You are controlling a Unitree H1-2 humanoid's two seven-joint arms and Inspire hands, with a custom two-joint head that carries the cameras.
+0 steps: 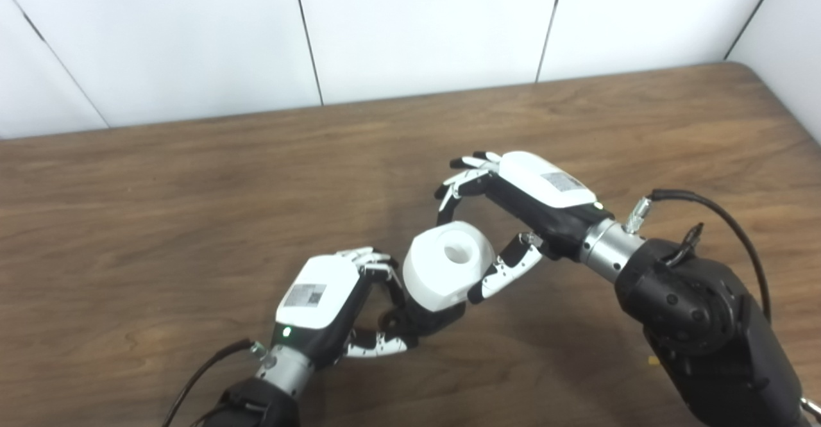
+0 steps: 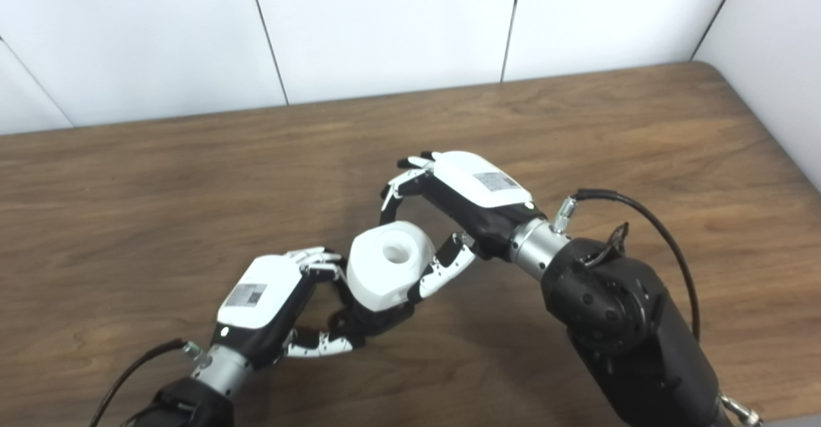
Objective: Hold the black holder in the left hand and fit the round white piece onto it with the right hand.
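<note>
A wooden table (image 1: pixel 192 177) filled the scene, backed by white wall panels (image 1: pixel 417 23). At lower left, the robot's left hand (image 1: pixel 333 305) reached in from the bottom edge, its white back plate facing up and a small green light showing near the wrist. Its fingers and thumb were curled closed around a black holder (image 1: pixel 428 320), of which only a dark portion showed beneath the white part. Sitting on top of that holder, near the middle of the table and raised above its surface, was the round white piece (image 1: pixel 447 263), a chunky ring with a hollow centre facing upward, tilted a little toward the right. To its right, the right hand (image 1: pixel 507 212) came in from the lower right on a thick black arm. Its fingers (image 1: pixel 465 174) arched apart above and behind the white piece, the index fingertip touching its far edge, while the thumb (image 1: pixel 507 272) lay against the piece's right side. That hand held the white piece between index finger and thumb. A black cable (image 1: pixel 725 212) looped above the right forearm
</note>
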